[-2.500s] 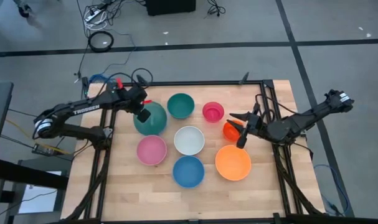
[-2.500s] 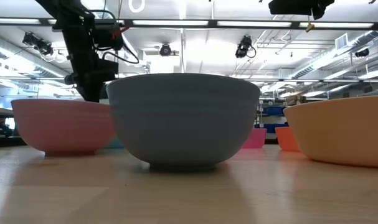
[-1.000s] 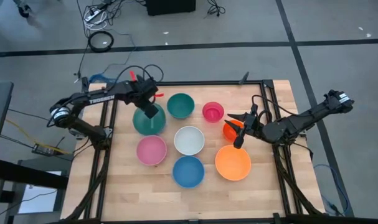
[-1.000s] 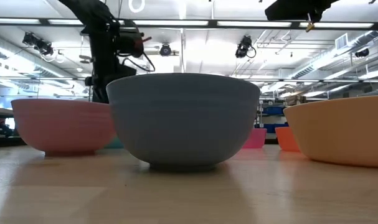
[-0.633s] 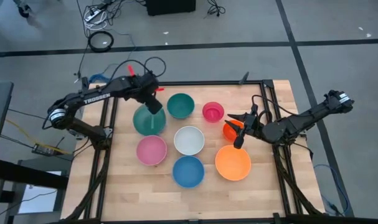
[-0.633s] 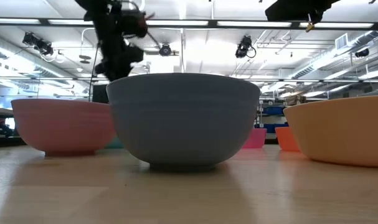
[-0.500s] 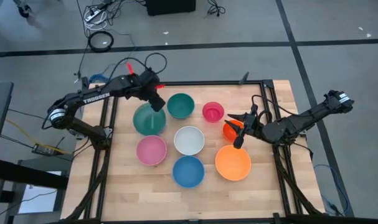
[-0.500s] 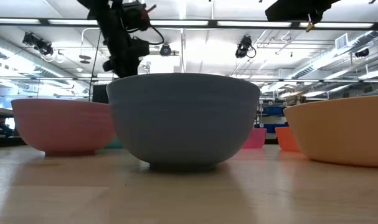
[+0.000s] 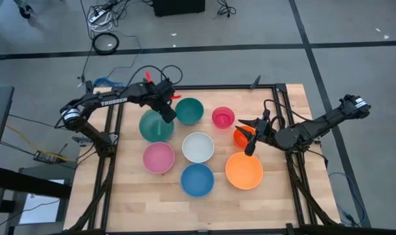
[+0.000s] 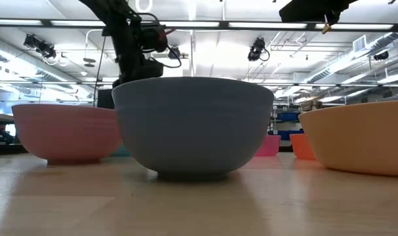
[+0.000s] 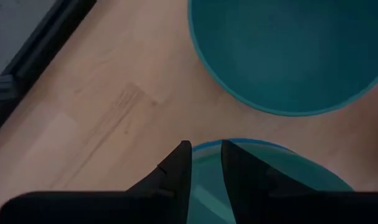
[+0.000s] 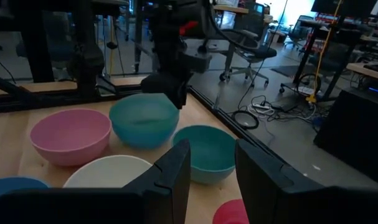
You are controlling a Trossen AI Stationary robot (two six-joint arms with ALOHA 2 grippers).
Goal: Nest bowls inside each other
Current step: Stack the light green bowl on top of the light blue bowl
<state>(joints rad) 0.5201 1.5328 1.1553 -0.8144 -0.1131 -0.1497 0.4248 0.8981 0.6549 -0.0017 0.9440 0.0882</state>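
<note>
Several bowls stand rim-up on the wooden table. A large light blue bowl (image 9: pixel 152 128) sits at the far left, with a teal bowl (image 9: pixel 190 109) beside it. My left gripper (image 9: pixel 167 114) hangs over the light blue bowl's rim (image 11: pixel 257 148) on the side toward the teal bowl (image 11: pixel 288 56). It points steeply down, with a narrow gap between its fingers (image 11: pixel 206 152) and nothing in it. My right gripper (image 9: pixel 251 136) waits open and level above the red-orange bowl (image 9: pixel 239 137), fingers (image 12: pixel 212 155) pointing toward the table's left.
A magenta bowl (image 9: pixel 223 117) stands far centre. The white bowl (image 9: pixel 198 147) is in the middle and the pink bowl (image 9: pixel 159 157) at the left. The blue bowl (image 9: pixel 198 179) and the orange bowl (image 9: pixel 244 170) are near the front. Black rails (image 9: pixel 286 124) edge the table's sides.
My left gripper has moved up and toward the table's right, from over the middle of the light blue bowl to its rim beside the teal bowl. It has tipped a little. The gap between its fingers has widened a little, and the bowls have stayed where they were.
</note>
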